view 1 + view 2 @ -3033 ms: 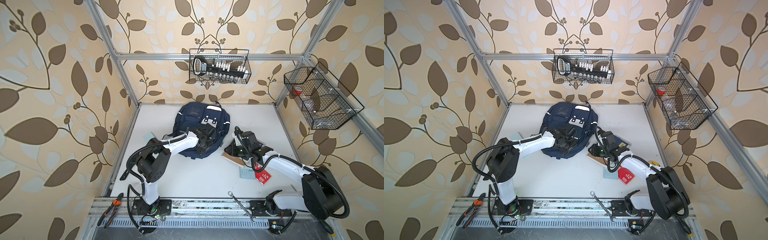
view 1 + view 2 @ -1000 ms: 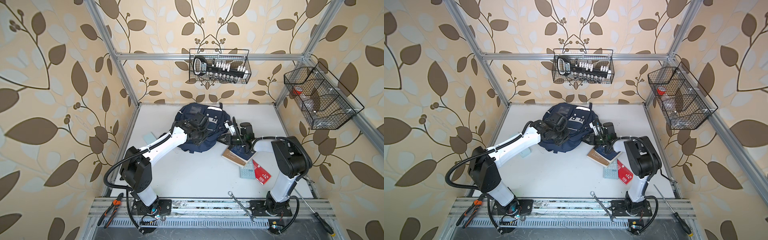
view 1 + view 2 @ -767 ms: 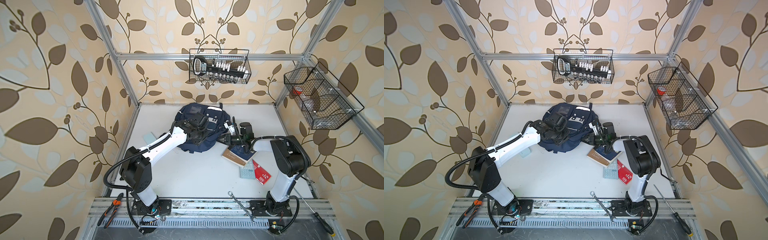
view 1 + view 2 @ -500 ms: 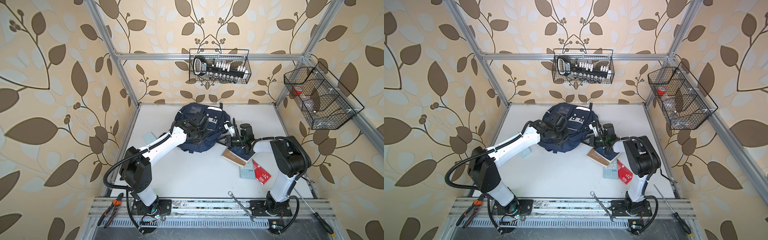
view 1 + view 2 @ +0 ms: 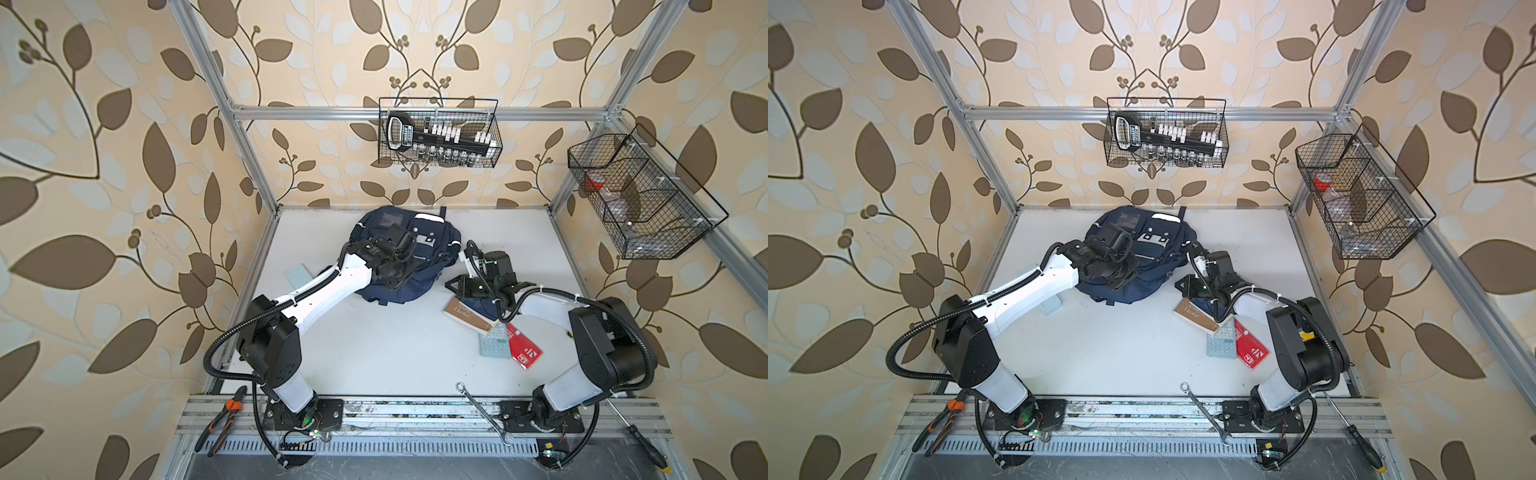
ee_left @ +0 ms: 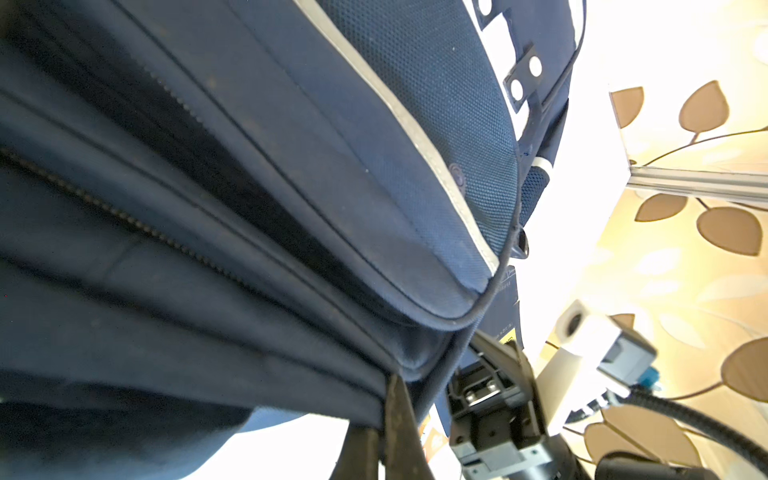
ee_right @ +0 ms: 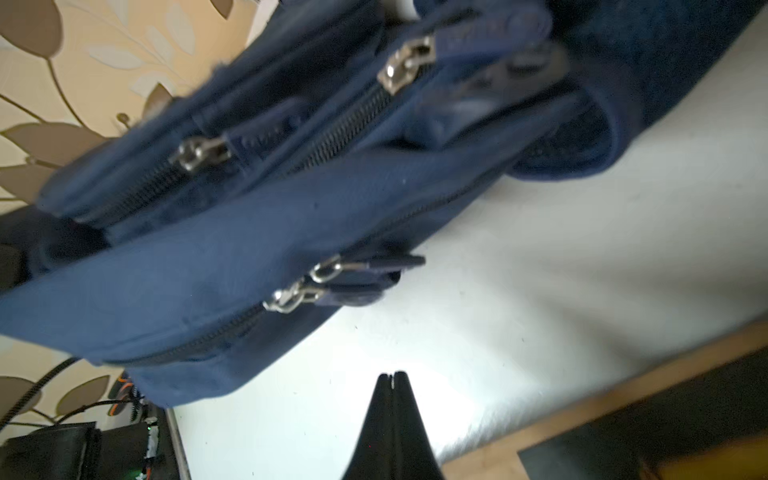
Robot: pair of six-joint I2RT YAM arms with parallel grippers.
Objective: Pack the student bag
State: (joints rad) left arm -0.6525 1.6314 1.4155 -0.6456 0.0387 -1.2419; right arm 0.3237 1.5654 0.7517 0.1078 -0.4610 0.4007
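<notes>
The student bag [image 5: 440, 257] lies front up at the far middle of the white table [image 5: 374, 353]. The left gripper [image 6: 384, 413] is clenched on a fold of its navy seam edge, which the left wrist view shows raised off the tabletop. The right gripper [image 7: 392, 376] has its fingers pressed together on nothing, low over bare table just off the bag's right near side, facing its zip pulls [image 7: 291, 297]. Lettering on the pulls is too blurred to read, and a navy tag [image 6: 507, 340] by the seam carries print too small to read. The bag's long axis runs far to near. Its top loop [image 5: 443, 211] lies toward the far wall, leaning slightly right, and its white patch [image 5: 428, 240] with dark squares faces up. Near that gripper lie a tan book [image 5: 465, 316] with an unreadable cursive title, a pale calculator [image 5: 494, 345] and a red card [image 5: 525, 353] with a white logo.
</notes>
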